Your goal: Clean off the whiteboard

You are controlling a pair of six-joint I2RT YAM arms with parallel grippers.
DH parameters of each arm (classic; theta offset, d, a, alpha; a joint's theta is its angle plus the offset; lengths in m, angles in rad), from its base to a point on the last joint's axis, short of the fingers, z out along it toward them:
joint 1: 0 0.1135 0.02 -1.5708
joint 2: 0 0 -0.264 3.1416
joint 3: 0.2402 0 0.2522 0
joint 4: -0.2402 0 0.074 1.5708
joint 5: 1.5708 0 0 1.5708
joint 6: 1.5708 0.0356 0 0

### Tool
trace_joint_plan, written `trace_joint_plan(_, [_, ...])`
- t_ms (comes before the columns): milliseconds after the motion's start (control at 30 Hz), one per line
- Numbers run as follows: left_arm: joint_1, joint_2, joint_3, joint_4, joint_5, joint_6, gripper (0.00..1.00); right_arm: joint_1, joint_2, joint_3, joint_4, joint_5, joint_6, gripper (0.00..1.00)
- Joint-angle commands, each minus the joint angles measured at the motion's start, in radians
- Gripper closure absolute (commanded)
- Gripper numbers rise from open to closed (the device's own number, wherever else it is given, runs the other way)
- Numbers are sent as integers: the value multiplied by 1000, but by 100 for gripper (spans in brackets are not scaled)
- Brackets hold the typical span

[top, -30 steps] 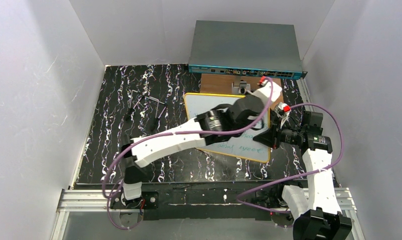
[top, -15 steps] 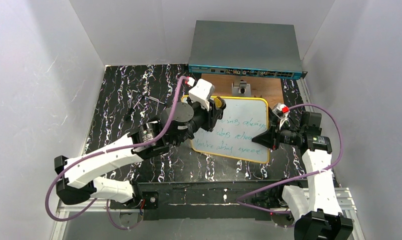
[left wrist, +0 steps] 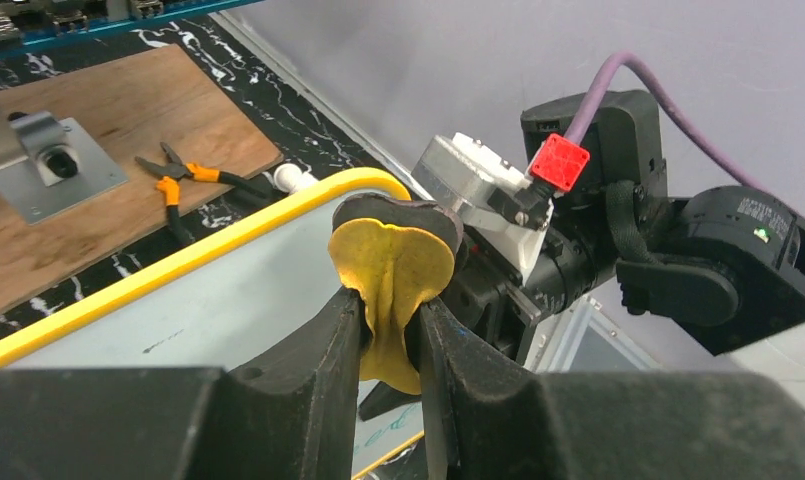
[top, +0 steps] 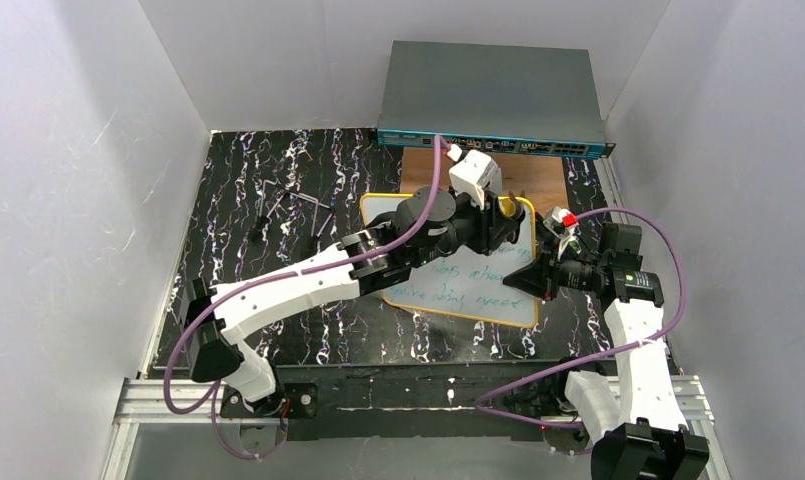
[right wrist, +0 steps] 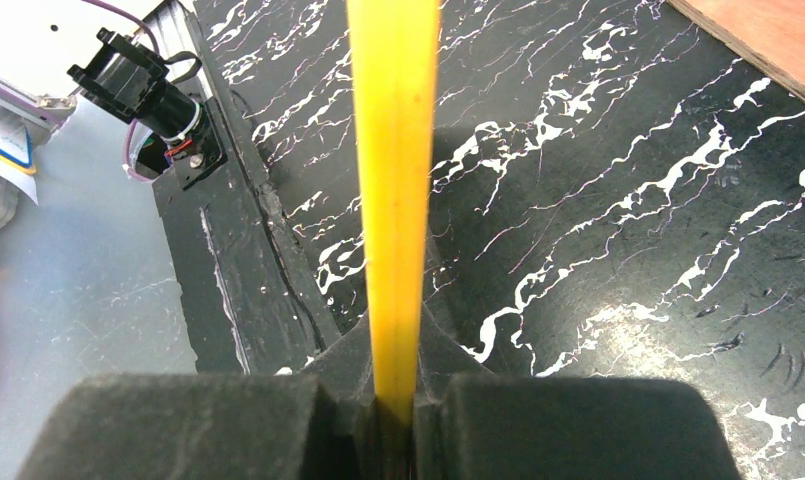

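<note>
The whiteboard (top: pixel 475 283), white with a yellow rim, is held tilted above the black marbled table, with green-blue handwritten lines on its lower part. My left gripper (top: pixel 505 214) is over the board's top right corner, shut on a yellow eraser pad with a dark backing (left wrist: pixel 392 265). The pad is at the board surface (left wrist: pixel 178 315), close to the yellow rim (left wrist: pixel 188 258). My right gripper (top: pixel 536 276) is shut on the board's right edge. In the right wrist view the rim (right wrist: pixel 393 150) runs straight up from between its jaws (right wrist: pixel 395 392). The left arm hides the board's upper writing.
A brown wooden board (top: pixel 543 178) lies behind the whiteboard, with a metal bracket (left wrist: pixel 38 165) on it and orange-handled pliers (left wrist: pixel 193 177) at its edge. A grey network switch (top: pixel 493 95) stands at the back. Allen keys (top: pixel 288 205) lie to the left. White walls enclose the table.
In the last half second my left gripper swept with the eraser from the board's top middle to its top right; a second ago it was also on the right. The right arm has not moved.
</note>
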Motion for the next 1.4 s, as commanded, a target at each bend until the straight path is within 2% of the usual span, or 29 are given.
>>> trace_joint_plan(0, [11,15,52,103,72,-76,100,6,-21,11,45,-106,-15,99])
trace_joint_plan(200, [15,78,95,128,88,-112,100,6,-26,12,44,-110,-14,99])
trace_joint_plan(333, [24,140,199,85,86,-109,100,5,-27,12,42,-111,-15,99])
trace_joint_plan(500, [54,179,253,46,57,-130,100,6,-31,13,40,-107,-15,99])
trace_joint_plan(667, [57,154,196,42,50,-139,100,5,-31,14,40,-108,-15,99])
trace_joint_plan(767, [57,81,152,68,127,-144,100,6,-26,12,42,-104,-16,99])
trace_joint_plan(933, [61,29,125,119,162,-144,100,5,-21,11,42,-98,-15,99])
trace_joint_plan(1100, [72,36,107,68,119,-151,100,5,-20,11,44,-97,-15,99])
trace_joint_plan(1367, [72,107,115,123,95,-157,100,6,-20,10,44,-97,-15,99])
